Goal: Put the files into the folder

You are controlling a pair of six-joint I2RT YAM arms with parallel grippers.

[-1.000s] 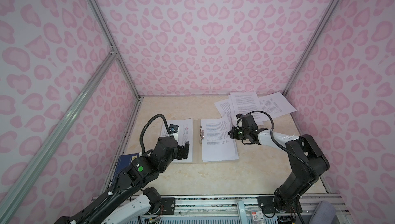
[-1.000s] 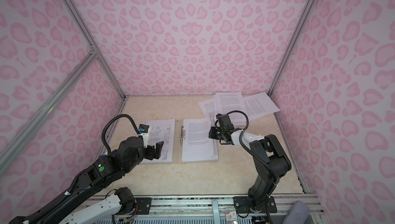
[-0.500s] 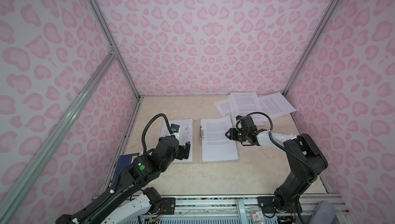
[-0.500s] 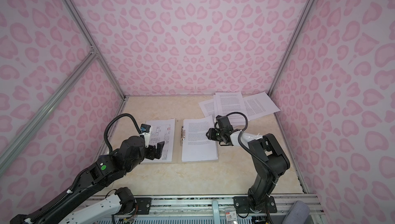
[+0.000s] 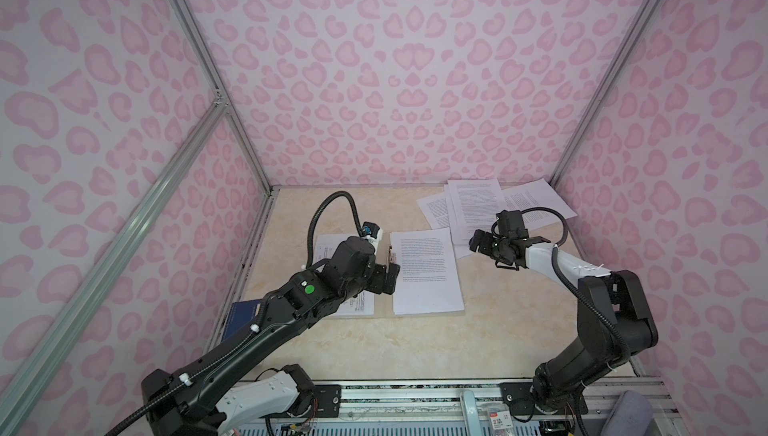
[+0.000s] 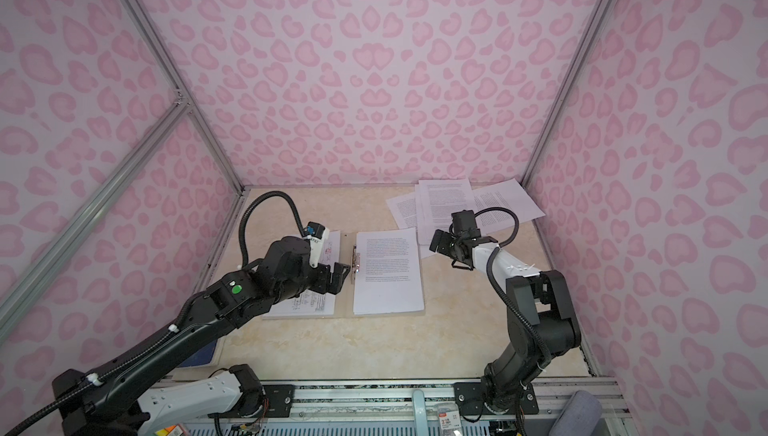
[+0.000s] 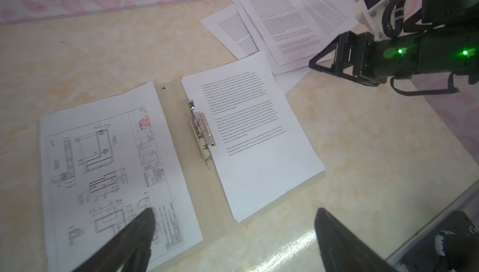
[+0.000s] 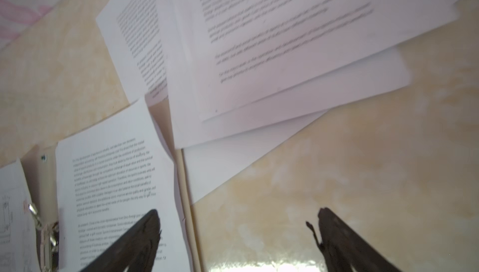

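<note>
The folder (image 7: 181, 138) lies open and flat on the table, with a metal clip (image 7: 203, 133) at its spine. A line-drawing sheet (image 7: 108, 169) lies on its left leaf and a printed text sheet (image 5: 426, 272) on its right leaf. More files (image 5: 478, 201) are fanned in a loose pile at the back right. My left gripper (image 5: 390, 280) hovers open over the spine's near part, holding nothing. My right gripper (image 5: 476, 242) hangs open just right of the text sheet, above the pile's near corner; its jaws are empty in the right wrist view (image 8: 238, 212).
A dark blue book (image 5: 241, 321) lies at the table's left edge under my left arm. Pink patterned walls close in the table on three sides. A metal rail (image 5: 415, 388) runs along the front edge.
My right gripper has gone from shut to open at the text sheet's right edge and drawn back a little to the right. The left arm has moved to the right.
</note>
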